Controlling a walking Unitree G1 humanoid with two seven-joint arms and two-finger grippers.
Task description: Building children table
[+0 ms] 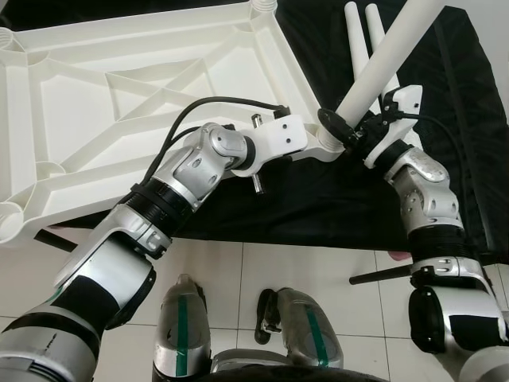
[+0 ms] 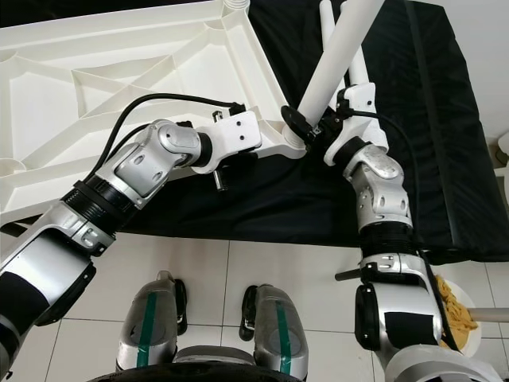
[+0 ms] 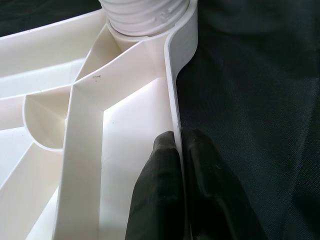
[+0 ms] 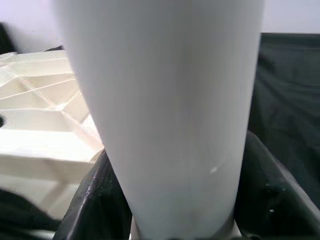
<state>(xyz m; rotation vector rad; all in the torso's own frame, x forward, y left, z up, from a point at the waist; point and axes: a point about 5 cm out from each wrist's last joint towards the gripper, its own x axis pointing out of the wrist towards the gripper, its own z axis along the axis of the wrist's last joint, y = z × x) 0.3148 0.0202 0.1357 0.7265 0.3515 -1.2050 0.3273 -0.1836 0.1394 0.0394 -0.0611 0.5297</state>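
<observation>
Gripping a leg, the right pincer hides the socket.

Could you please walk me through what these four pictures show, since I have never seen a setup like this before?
This is a humanoid robot with two silver arms, each ending in two black fingers. The two wide pictures come from cameras in its head, looking down; the two close-ups come from cameras on its wrists. On a black cloth lies an upside-down white plastic tabletop, ribs facing up. The left gripper pinches the tabletop's rim near a corner socket. The right gripper holds a white table leg, tilted, its lower end at that corner. Two more spare legs lie on the cloth behind.
</observation>
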